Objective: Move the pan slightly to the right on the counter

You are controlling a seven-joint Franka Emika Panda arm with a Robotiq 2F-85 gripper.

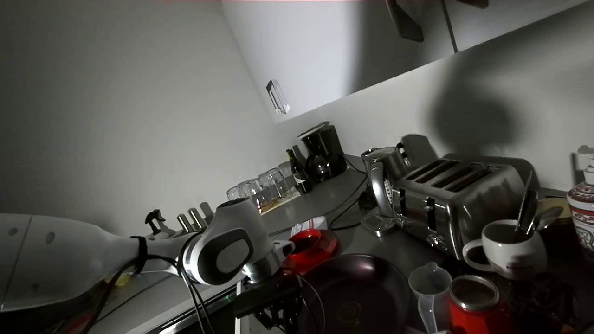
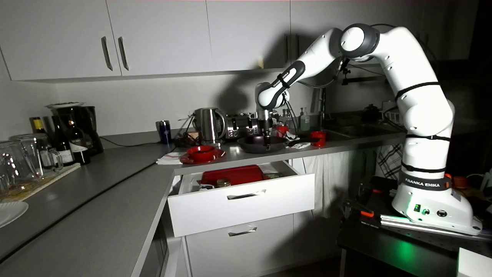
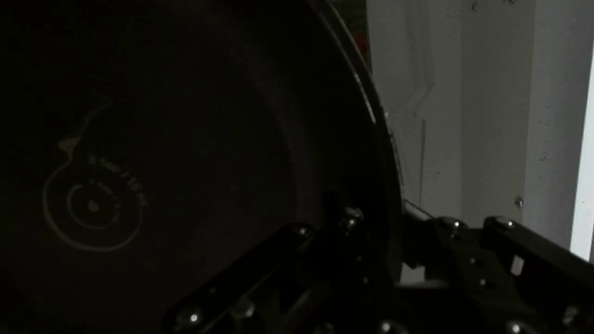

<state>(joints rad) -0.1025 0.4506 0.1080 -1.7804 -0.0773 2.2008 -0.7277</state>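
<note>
The pan [image 1: 366, 297] is round and dark on the grey counter [image 1: 320, 202], partly cut off by the lower edge in this exterior view. It also shows on the counter [image 2: 103, 207] in an exterior view, where the pan [image 2: 250, 145] has its dark handle pointing right. My gripper [image 2: 268, 143] points down at the pan's front edge; it also shows at the near rim [image 1: 278, 320]. In the dark wrist view one finger is inside the pan [image 3: 209, 162] and one outside. The gripper [image 3: 403, 236] appears shut on the rim; the inner contact is hard to see.
A red bowl on a red plate [image 2: 219, 154] sits left of the pan. A toaster [image 1: 464, 199] and kettle [image 2: 207, 123] stand behind. A red mug [image 2: 318, 137] is by the handle, and a measuring cup [image 1: 429, 283] is close. An open drawer [image 2: 246, 204] juts out below.
</note>
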